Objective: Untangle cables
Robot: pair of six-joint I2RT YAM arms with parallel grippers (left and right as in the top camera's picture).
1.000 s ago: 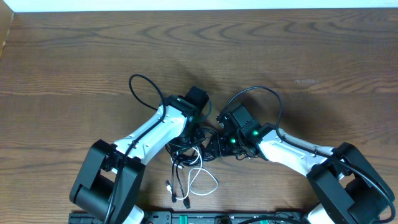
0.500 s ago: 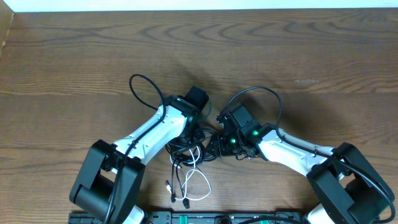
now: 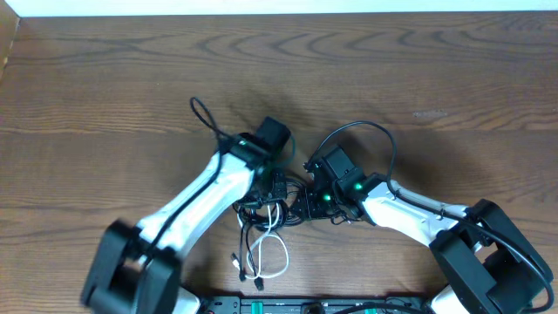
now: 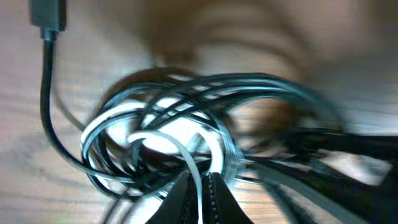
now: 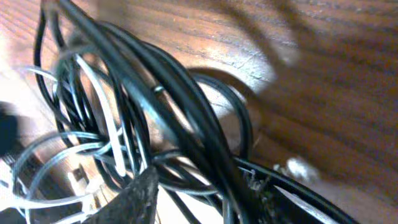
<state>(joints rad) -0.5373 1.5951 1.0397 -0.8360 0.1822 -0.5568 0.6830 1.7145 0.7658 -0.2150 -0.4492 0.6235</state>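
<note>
At the tangle (image 3: pixel 270 208), left gripper (image 4: pixel 200 190) pinches white cable (image 4: pixel 185 151); right gripper (image 3: pixel 302 204) half-hidden, state unclear.

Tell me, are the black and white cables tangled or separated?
Tangled: the white cable and the black cables wind through each other in one knotted bundle.

Both arms look much alike: the left arm (image 3: pixel 202 194) and right arm (image 3: pixel 408 215) wear smooth white shells between chunky black joints, with a thin black lead (image 3: pixel 206 118) looping off each wrist. Small green lights (image 3: pixel 357 186) glow on the right one.
</note>
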